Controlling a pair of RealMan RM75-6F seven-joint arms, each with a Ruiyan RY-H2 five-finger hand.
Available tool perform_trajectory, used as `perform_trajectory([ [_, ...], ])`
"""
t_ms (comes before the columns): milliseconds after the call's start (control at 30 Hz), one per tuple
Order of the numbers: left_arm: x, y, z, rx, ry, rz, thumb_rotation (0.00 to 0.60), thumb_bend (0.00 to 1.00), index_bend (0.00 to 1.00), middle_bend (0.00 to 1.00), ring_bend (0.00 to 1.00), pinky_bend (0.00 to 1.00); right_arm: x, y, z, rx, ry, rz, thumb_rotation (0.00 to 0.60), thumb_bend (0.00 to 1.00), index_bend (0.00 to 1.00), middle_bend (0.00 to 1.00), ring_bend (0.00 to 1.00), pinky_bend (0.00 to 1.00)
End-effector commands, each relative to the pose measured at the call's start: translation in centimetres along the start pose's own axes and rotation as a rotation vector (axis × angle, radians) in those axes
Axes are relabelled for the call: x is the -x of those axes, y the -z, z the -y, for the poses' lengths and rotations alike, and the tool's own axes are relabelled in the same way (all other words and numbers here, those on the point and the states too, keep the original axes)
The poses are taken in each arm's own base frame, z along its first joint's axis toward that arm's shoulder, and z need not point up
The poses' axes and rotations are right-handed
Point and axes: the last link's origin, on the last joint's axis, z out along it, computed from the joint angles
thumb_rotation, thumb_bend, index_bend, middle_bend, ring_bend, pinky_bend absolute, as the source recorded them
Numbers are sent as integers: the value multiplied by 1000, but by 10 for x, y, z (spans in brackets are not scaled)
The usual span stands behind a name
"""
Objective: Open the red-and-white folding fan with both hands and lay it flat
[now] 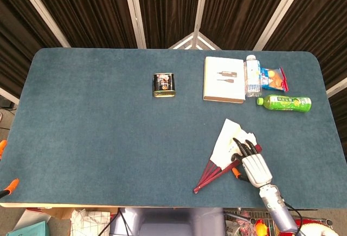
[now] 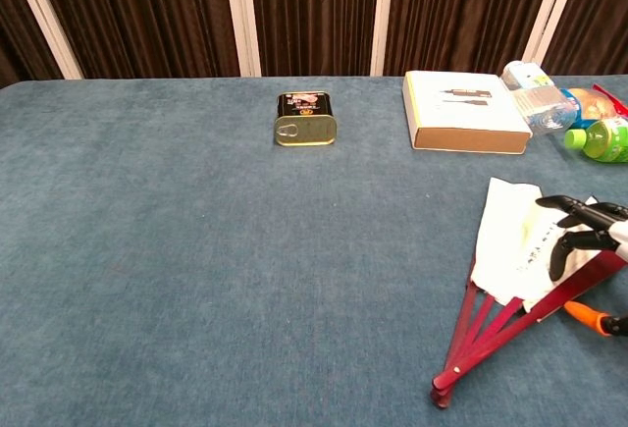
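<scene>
Red-and-white folding fan (image 1: 225,150) is seen part-spread, below the cardboard box (image 1: 223,79). Right hand (image 1: 251,163) is laid on its paper, fingers extended, nothing gripped. Spreading is best done slowly, ribs pinned.

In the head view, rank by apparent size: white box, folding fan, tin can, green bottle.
1. folding fan, partly under the right hand, and white box: too alike to rank
2. green bottle
3. tin can
</scene>
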Motion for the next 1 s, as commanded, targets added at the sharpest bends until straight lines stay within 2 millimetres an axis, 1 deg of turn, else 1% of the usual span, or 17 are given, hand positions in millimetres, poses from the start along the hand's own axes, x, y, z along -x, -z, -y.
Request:
perform_trajectory([
  [33, 0, 0, 0, 0, -2, 0, 600, 125, 52, 0, 0, 0, 3, 0, -1, 5, 3, 10, 600, 366, 490, 73, 178, 101],
  [200, 0, 1, -1, 4, -5, -3, 600, 124, 52, 0, 0, 0, 7, 0, -4, 11, 14, 32, 600, 367, 491, 73, 178, 101],
  [333, 0, 2, -2, 9, -6, -5, 600, 124, 52, 0, 0, 0, 6, -3, -3, 5, -3, 23, 600, 366, 497, 73, 178, 101],
  [667, 0, 3, -2, 15, -4, -7, 600, 125, 53, 0, 0, 0, -1, -11, 2, -4, -50, -13, 600, 399, 616, 102, 194, 122],
  [833, -1, 3, -2, 14, -3, -10, 600, 125, 54, 0, 0, 0, 0, -12, 0, -5, -45, 3, 600, 406, 666, 109, 202, 128],
  [1000, -1, 3, -1, 14, -4, -11, 600, 125, 54, 0, 0, 0, 1, -12, -2, -3, -52, 9, 600, 407, 737, 117, 214, 135],
])
